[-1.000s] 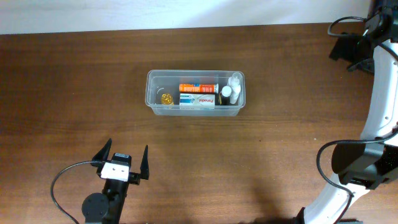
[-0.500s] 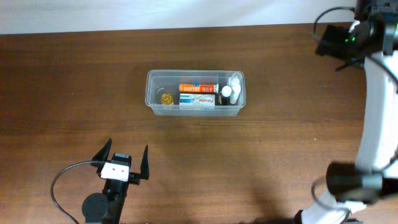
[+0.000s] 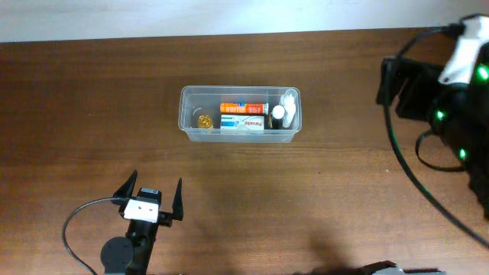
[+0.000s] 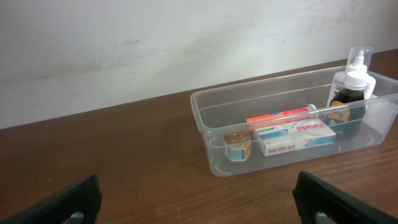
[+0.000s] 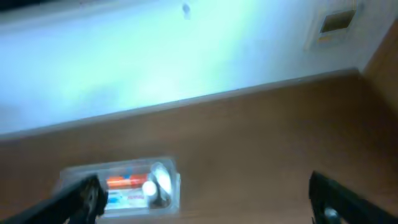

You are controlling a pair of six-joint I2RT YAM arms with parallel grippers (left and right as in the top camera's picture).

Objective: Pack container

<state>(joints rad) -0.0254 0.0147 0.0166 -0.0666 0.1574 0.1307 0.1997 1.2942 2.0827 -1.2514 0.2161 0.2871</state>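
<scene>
The container is a clear plastic tub at the table's middle. Inside lie an orange tube, a white box, a small gold-lidded jar and white-capped bottles. My left gripper is open and empty, resting near the front edge, well short of the container. My right gripper is open and empty, held high off to the right of the container; its view is blurred. The right arm fills the overhead's right side.
A pale wall runs behind the table's far edge. Bare brown tabletop lies between the grippers and the tub. A black cable loops beside the left arm's base.
The right arm has swung up, now looming larger in the overhead view. The left arm and the tub's contents have not moved.
</scene>
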